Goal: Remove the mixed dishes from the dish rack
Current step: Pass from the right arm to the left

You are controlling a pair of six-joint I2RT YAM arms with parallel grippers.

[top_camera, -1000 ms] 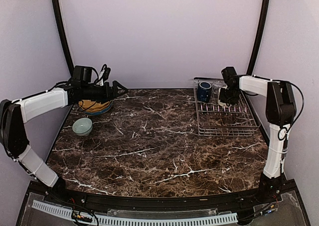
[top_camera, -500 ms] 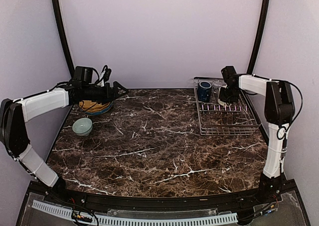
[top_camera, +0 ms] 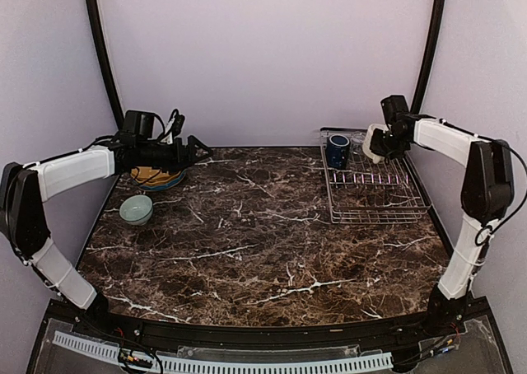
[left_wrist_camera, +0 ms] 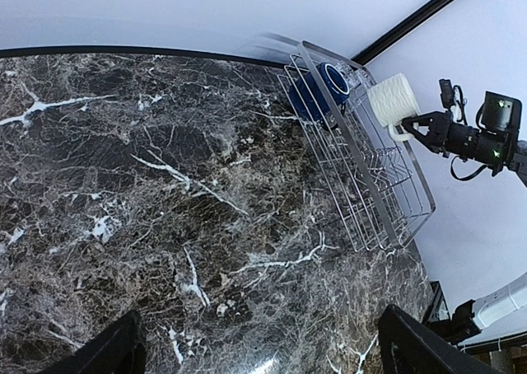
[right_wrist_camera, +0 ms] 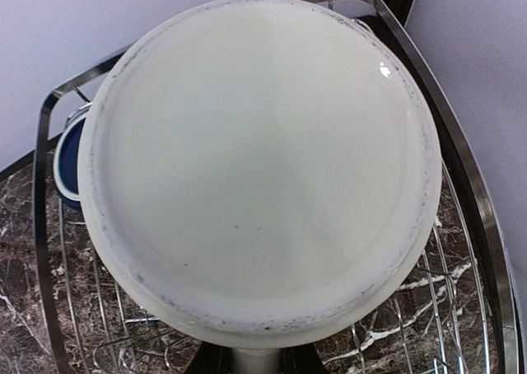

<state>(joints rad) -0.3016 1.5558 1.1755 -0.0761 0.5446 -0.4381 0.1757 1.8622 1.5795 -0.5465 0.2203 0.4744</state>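
The right tool (left_wrist_camera: 409, 129), now shut on the cream mug (left_wrist_camera: 394, 100), has lifted it off the rack (top_camera: 375, 199); the navy mug (top_camera: 337, 151) remains. The left tool (top_camera: 196, 150) hangs open.

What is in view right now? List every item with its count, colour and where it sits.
cream mug: one, cream, held up over the rack's back end
navy mug: one, dark blue, rack's back left corner
dish rack: one, silver wire, table's right rear
bowl: one, pale green, table's left side
plates: one stack, yellow, left rear; count unclear
table: one, dark marble
left gripper: open, empty, by the plates
right gripper: shut on the cream mug
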